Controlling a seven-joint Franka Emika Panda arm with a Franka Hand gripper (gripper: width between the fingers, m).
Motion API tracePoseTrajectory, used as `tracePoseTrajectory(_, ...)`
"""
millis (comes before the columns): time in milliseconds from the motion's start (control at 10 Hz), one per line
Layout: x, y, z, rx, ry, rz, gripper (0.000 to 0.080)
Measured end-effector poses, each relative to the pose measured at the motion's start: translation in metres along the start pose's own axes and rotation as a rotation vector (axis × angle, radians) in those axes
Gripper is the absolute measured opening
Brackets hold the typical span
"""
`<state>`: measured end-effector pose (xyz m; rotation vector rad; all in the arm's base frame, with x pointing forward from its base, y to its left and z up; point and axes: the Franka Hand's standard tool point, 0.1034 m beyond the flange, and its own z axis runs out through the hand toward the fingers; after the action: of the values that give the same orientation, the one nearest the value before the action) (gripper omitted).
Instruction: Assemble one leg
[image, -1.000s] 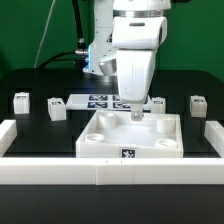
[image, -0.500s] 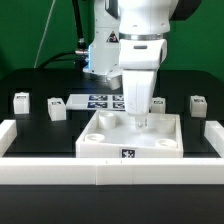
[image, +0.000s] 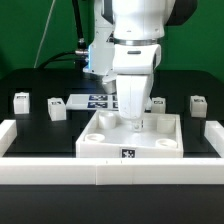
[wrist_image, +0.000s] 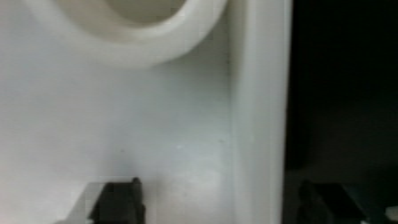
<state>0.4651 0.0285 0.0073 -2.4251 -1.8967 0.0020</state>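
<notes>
On the black bench (image: 60, 85), as the exterior view has it, a white square tabletop (image: 105, 148) lies flat at the middle, with round holes at its corners and a small tag on its six o'clock wall. The white arm comes down from twelve o'clock. Its hand (image: 135, 122) is set low inside the tabletop, toward one o'clock of the tabletop's middle and close to the far rim. From this side I cannot tell how far the hand is open.

Four legs stand loose on the bench, all apart from the hand. The first leg (image: 20, 99) is out toward ten o'clock of the tabletop, near the side wall. The second leg (image: 57, 108) is on the same line but nearer the tabletop. The third leg (image: 157, 103) stands at one o'clock, just behind the far rim and partly hidden by it. The fourth leg (image: 197, 104) is at two o'clock. The marker board (image: 95, 99) lies at eleven o'clock, behind the tabletop. A white rail (image: 110, 172) runs along the bench's six o'clock edge.

Seen from the wrist, the hand (wrist_image: 226, 200) is spread wide and holds nothing. Its dark fingers (wrist_image: 121, 200) straddle the rim of the tabletop (wrist_image: 160, 130), one over the white floor and the other outside over the bench (wrist_image: 347, 90), with a gap on each side. A round corner hole (wrist_image: 134, 25) lies further along the same rim.
</notes>
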Motion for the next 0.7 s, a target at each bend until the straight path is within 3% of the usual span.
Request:
tracePoseTrajectory(100,0.0,-0.0001,0.0001,0.0,0.0,0.0,0.0233)
tracePoseTrajectory(200,0.0,-0.0001,0.0001,0.0,0.0,0.0,0.0101)
tracePoseTrajectory(400,0.0004,0.0015,-0.0009,-0.006,0.002,0.0,0.0057)
tracePoseTrajectory(700,0.0004,0.0016,-0.001,-0.006,0.002,0.0,0.0057)
